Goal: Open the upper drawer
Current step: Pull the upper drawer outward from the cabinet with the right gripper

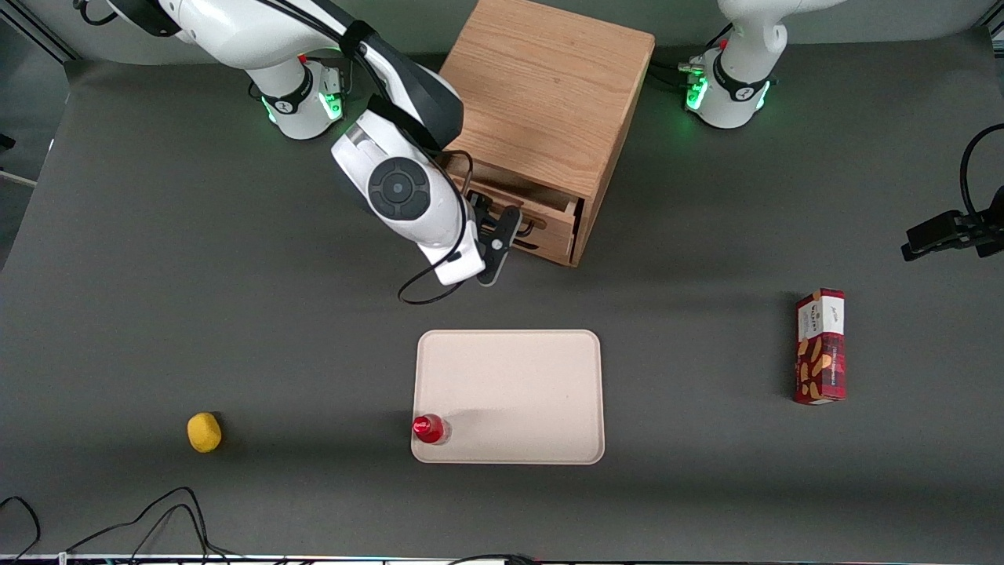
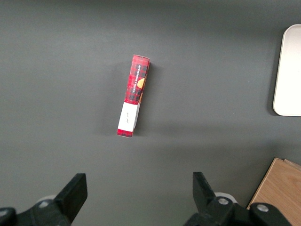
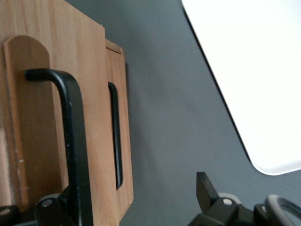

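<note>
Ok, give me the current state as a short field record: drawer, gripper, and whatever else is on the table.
upper drawer: pulled partly out of the wooden cabinet, inside showing
upper handle: black bar, runs between the gripper fingers
gripper: at the upper drawer's front, fingers apart around the handle
lower drawer handle: black bar, untouched
tray: nearer the front camera than the cabinet
red-capped bottle: upright on a tray corner
lemon: toward the working arm's end
red snack box: toward the parked arm's end

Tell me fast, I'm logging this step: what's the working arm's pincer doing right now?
Right pincer: open, its fingers either side of the upper drawer's black handle, in front of the partly pulled-out upper drawer; not closed on it.
</note>
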Robot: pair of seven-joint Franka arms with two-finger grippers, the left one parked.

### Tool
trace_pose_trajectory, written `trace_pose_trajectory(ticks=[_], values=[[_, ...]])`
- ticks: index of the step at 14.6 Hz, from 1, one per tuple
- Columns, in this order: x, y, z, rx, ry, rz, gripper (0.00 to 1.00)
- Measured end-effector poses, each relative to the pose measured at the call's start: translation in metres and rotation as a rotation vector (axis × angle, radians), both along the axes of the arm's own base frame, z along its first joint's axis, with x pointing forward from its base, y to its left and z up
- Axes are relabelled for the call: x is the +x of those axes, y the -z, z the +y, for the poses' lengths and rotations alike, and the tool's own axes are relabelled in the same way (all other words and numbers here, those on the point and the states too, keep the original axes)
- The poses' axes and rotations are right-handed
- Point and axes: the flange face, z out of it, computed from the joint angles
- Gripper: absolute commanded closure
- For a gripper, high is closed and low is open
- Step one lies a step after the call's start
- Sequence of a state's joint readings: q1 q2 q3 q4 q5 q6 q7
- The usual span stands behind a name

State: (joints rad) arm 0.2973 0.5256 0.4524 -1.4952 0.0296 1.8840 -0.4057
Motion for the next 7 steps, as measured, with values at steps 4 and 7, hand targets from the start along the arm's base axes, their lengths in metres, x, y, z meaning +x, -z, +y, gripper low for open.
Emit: trace_pose_trajectory(ticks=[4,7], values=[[0.025,-0.005,-0.020,0.008,0.025,-0.040,0.00],[0.040,-0.008,-0.033,0.015,0.047,-0.073,0.00]])
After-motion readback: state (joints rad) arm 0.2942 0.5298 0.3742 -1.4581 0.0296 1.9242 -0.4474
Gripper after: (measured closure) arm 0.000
